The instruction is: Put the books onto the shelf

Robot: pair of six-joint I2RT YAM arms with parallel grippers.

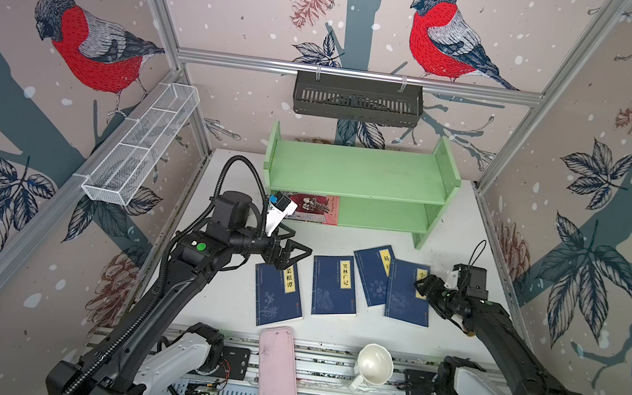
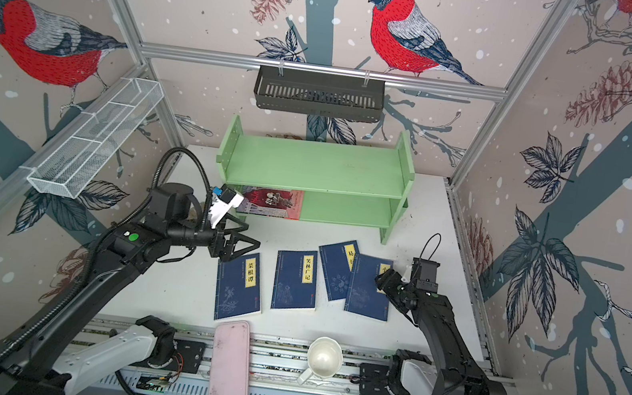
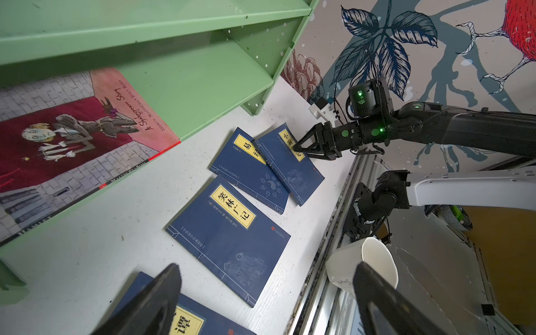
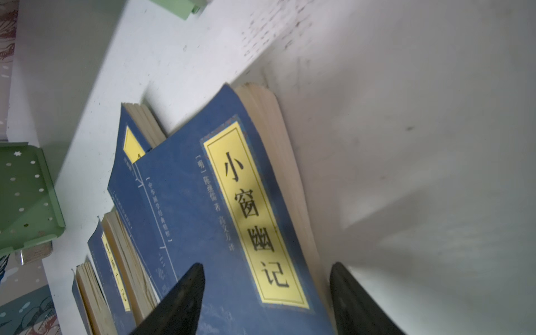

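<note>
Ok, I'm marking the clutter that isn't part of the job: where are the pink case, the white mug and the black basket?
Pink flat case (image 1: 278,376): in a top view, middle of its lid.
White mug (image 2: 325,360): in a top view, inside bottom.
Black slotted basket (image 1: 356,105): in a top view, front wall.

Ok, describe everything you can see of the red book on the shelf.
The red illustrated book is a thin paperback with a red and grey cover, a drawn figure, the title A Shakespeare Story and a red spine. It lies flat, cover up, on the lower tier of the green shelf, at its left end, spine along the front edge. Only the shelf touches it.
</note>
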